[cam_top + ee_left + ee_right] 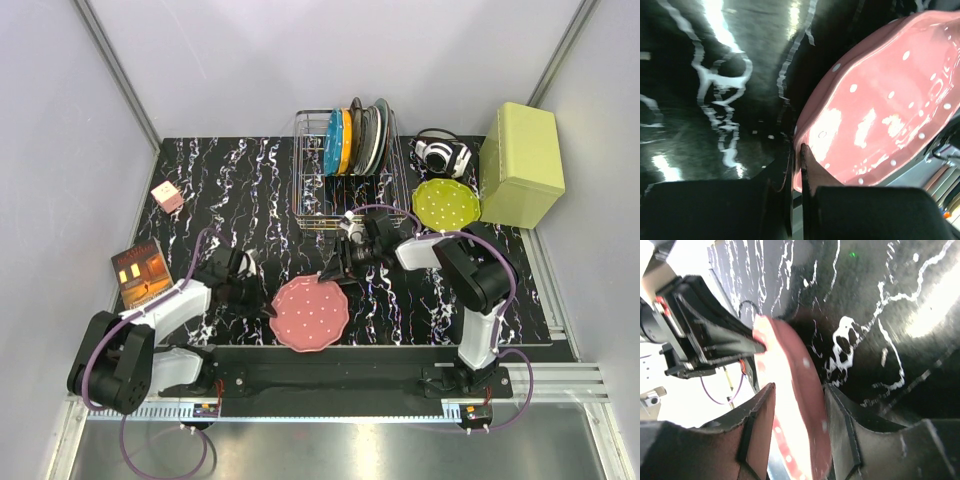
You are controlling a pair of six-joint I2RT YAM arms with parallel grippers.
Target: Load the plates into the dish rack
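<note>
The pink plate [312, 315] is held tilted at the table's near edge. My left gripper [268, 308] is shut on its left rim; the left wrist view shows the rim [880, 100] pinched between the jaws [799, 152]. My right gripper [335, 272] is open with its fingers straddling the plate's far right rim [795, 370], a gap showing on one side [799, 387]. The yellow-green plate [446, 203] lies flat right of the dish rack [312, 205]. The blue plate [332, 143] and orange plate [346, 140] stand in the rack's slots.
Plain grey and dark plates [372, 135] stand in the rack beside the orange one. A yellow-green box [522, 163] and a black-and-white headset [442, 155] sit at the back right. A book [142, 273] and a small pink block [167, 196] lie at the left.
</note>
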